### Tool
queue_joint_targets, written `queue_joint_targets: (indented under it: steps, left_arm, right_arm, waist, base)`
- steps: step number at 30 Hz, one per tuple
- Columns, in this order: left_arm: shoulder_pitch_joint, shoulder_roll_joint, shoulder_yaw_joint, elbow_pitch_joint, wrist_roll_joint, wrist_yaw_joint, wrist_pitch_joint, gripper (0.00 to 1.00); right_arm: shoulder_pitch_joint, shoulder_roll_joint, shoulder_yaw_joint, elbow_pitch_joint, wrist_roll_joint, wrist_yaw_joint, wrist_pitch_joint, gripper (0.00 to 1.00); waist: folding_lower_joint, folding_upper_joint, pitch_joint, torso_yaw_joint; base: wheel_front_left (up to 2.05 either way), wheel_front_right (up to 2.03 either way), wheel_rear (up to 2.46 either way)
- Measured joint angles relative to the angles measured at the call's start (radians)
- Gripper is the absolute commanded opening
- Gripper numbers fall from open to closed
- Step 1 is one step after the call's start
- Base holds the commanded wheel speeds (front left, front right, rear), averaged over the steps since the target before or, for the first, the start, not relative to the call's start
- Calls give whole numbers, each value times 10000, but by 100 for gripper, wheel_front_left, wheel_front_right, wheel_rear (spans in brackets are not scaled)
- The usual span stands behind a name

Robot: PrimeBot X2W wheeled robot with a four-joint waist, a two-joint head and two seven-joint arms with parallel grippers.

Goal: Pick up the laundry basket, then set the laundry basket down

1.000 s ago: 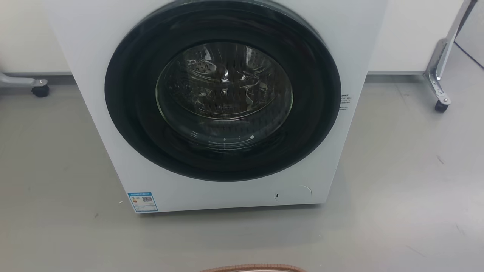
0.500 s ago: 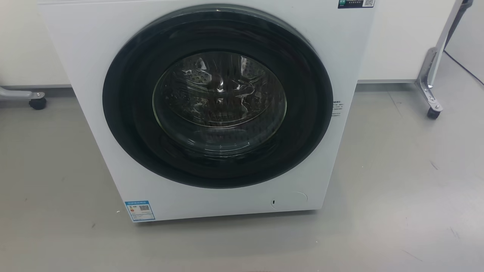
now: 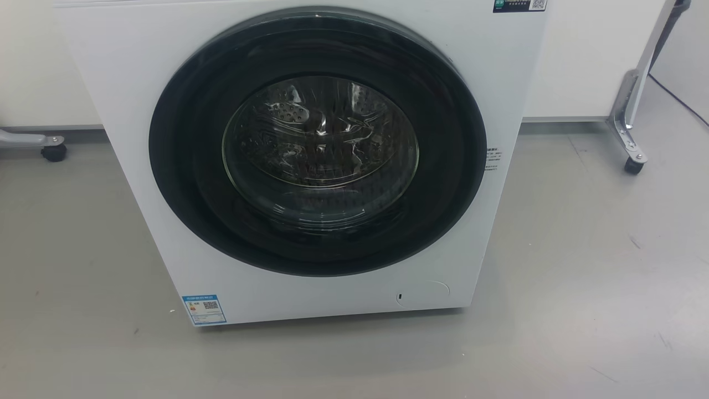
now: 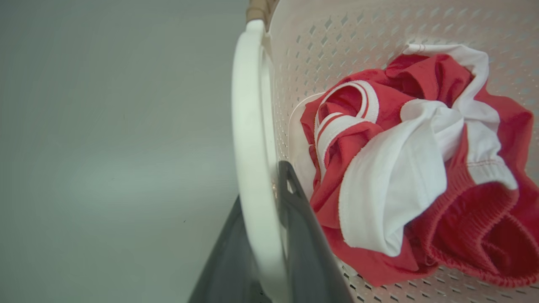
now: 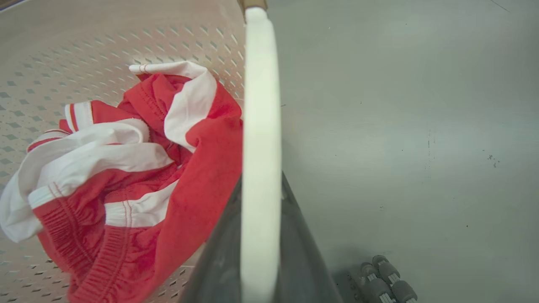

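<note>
Between left gripper (image 4: 261,185) fingers (image 4: 303,235) runs laundry basket (image 4: 328,33) handle (image 4: 248,105).

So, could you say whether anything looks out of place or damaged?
Nothing stands out: the red garment lies inside the laundry basket, the left gripper and right gripper clamp its handles, and the washing machine is shut.

A washing machine (image 3: 318,160) is set on the floor (image 3: 581,310) before a wall (image 3: 33,66), flanked by a left castor (image 3: 54,152) and a right castor (image 3: 633,165). A garment (image 4: 412,168) is held inside the laundry basket (image 4: 337,33).
</note>
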Motion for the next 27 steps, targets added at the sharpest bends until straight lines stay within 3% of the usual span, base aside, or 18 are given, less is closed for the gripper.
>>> queue_joint_targets:
  steps: [27]
  left_arm:
    - [-348,19,-186,17,-313,82,8,0]
  right_arm:
    - [-622,-2,376,163,307,0,-148,0]
  waist:
    - [0,0,531,16]
  base:
    - [0,0,0]
